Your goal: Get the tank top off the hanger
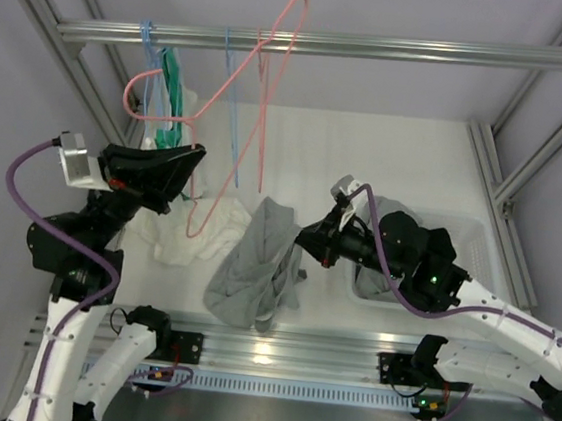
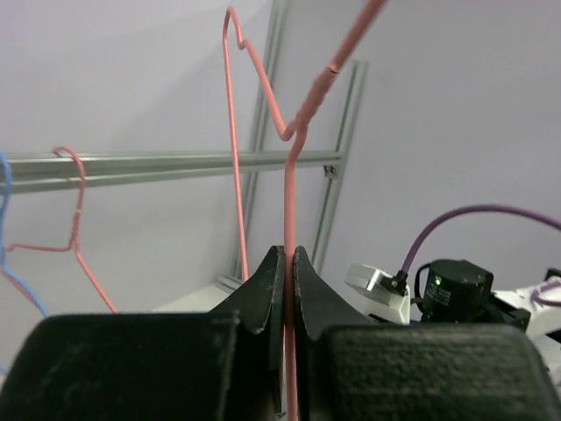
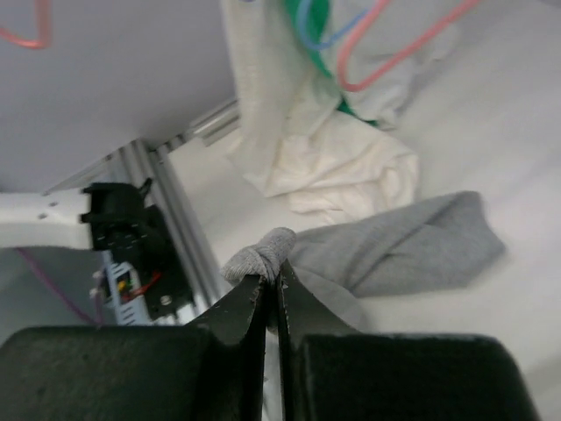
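While clamping pink hanger (image 2: 289, 193) in left end effector (image 2: 286, 263) and grey tank top (image 1: 255, 268) in right end effector (image 3: 271, 285), looks nearly done: seemingly off it, only release left

two pink hangers (image 2: 290, 202), two arms (image 1: 76, 249), one basket (image 1: 484, 242).

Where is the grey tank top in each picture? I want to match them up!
Top external: the grey tank top lies mid-table, one edge pinched by the right gripper.
Left wrist: not in it.
Right wrist: from the centre to the right, bunched at the fingertips.
Shared landmark: the pink hanger, seen top centre, running up between the fingers, and at the upper right.
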`<state>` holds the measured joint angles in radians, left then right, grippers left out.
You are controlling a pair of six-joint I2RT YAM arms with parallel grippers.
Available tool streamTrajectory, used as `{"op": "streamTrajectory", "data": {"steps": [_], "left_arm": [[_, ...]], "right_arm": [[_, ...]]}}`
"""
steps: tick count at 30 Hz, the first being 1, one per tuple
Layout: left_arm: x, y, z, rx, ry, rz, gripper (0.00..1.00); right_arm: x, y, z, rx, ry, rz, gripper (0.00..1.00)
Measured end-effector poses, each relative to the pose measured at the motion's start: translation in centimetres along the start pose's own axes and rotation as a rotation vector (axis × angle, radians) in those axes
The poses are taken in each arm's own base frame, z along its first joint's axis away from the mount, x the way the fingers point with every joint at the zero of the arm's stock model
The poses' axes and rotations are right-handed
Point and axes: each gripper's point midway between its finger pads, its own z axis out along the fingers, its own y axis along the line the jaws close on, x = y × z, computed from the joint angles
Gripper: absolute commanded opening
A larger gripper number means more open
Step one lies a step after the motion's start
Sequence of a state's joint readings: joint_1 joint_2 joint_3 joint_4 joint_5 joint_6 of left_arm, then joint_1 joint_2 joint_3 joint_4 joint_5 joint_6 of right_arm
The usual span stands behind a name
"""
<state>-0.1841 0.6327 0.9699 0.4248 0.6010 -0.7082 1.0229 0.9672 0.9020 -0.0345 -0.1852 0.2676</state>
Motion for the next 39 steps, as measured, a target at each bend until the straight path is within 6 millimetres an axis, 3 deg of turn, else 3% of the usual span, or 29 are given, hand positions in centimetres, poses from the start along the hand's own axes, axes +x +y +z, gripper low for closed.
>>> {"op": "streamTrajectory", "data": {"steps": [4, 7, 9, 10, 11, 15, 17, 23, 30, 32, 39], "left_arm": [[-3.1, -1.3, -1.4, -0.083, -0.052, 0.108, 0.0], [-4.6, -3.6, -4.2, -0.116, -0.092, 0.189, 0.0], [-5.3, -4.3, -5.9, -0.16, -0.116, 0.225, 0.0], [-5.5, -4.2, -6.5, -0.189, -0.123, 0.233, 0.0], [-5.6, -3.8, -7.1, -0.233, -0.129, 0.233, 0.0], [-4.4, 0.1, -8.4, -0.44, -0.085, 0.189, 0.0], [-2.8, 2.3, -8.9, -0.533, -0.028, 0.154, 0.0], [1.9, 7.2, -9.6, -0.704, 0.149, 0.07, 0.0], [6.4, 13.0, -7.6, -0.823, 0.346, -0.023, 0.0], [6.6, 14.1, -6.7, -0.839, 0.377, -0.033, 0.0], [4.9, 17.9, -0.9, -0.835, 0.393, -0.021, 0.0]], "right_arm": [[0.7, -4.0, -1.7, 0.222, -0.03, -0.021, 0.0], [3.0, -5.6, -2.3, 0.288, 0.011, -0.029, 0.02], [4.6, -5.9, -1.7, 0.287, 0.064, -0.029, 0.18], [5.6, -6.0, -1.1, 0.278, 0.097, -0.025, 0.31], [6.7, -6.0, -0.6, 0.267, 0.131, -0.018, 0.57], [10.5, -6.5, 0.2, 0.256, 0.239, -0.008, 0.73], [11.0, -6.7, 0.3, 0.259, 0.254, -0.004, 0.99], [10.5, -7.1, 0.4, 0.282, 0.233, -0.017, 0.99], [10.3, -7.4, 0.2, 0.298, 0.223, -0.021, 0.99], [10.3, -7.4, 0.1, 0.301, 0.22, -0.024, 0.99], [10.1, -7.5, -0.1, 0.302, 0.213, -0.038, 0.99]]}}
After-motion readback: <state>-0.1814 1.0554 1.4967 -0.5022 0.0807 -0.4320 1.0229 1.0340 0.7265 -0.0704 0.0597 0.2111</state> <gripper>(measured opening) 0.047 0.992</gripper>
